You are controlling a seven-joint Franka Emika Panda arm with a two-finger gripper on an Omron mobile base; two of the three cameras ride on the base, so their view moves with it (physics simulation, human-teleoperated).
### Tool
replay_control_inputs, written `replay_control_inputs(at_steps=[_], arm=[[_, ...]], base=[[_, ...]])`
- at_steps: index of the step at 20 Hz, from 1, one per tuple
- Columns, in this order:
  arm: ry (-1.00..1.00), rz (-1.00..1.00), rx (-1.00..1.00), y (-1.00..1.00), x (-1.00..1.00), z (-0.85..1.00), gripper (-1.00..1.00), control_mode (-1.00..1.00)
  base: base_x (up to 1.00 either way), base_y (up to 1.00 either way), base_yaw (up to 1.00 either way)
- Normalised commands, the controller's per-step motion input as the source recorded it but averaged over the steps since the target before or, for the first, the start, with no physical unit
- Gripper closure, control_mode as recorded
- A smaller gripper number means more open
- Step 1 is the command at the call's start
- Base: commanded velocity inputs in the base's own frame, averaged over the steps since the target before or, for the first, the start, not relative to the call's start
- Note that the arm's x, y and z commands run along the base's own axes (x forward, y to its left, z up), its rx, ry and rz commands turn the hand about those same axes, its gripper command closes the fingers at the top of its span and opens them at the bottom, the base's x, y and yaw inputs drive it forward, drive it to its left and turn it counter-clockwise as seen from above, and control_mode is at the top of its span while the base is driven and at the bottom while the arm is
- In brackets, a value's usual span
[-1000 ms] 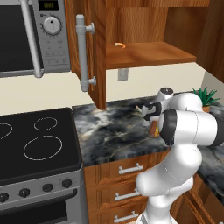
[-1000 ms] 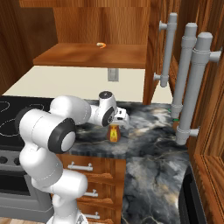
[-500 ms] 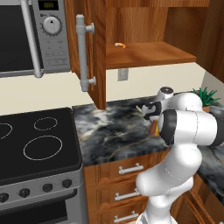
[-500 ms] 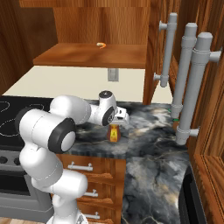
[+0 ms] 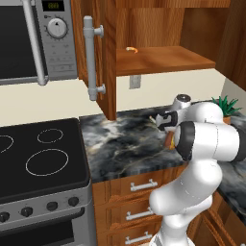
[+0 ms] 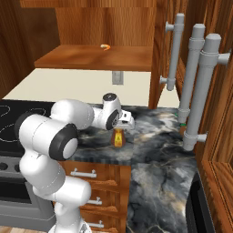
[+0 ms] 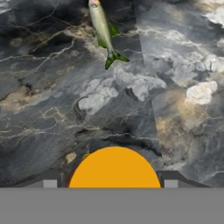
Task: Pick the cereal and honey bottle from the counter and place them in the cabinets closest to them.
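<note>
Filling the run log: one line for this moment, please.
phase: grasp | honey bottle: upright on counter | gripper: jaws shut on bottle | cabinet: open

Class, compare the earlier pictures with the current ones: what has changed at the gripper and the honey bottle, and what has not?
No move shows. The gripper hangs over the honey bottle, which stands upright on the counter, its fingers either side of the cap. Arm and open cabinets unchanged.

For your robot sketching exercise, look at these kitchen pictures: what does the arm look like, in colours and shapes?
The arm is made of glossy white, rounded, bulging segments linked by dark, near-black joint rings. A round white cap with a dark centre tops the wrist. The gripper is small, white and dark, ending in two short dark jaws. No cables or markings can be made out.
</note>
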Motion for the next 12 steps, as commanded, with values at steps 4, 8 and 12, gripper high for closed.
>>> replay_control_inputs(at_steps=[4,8,12], arm=[[0.00,0.00,0.00,0.00,-0.01,0.36,1.00,-1.00],[0.01,-0.01,0.00,0.00,-0.09,0.39,1.00,-1.00],[0.03,-0.02,0.00,0.00,-0.13,0.40,1.00,-1.00]], base=[[0.00,0.00,0.00],[0.00,0.00,0.00],[0.00,0.00,0.00]])
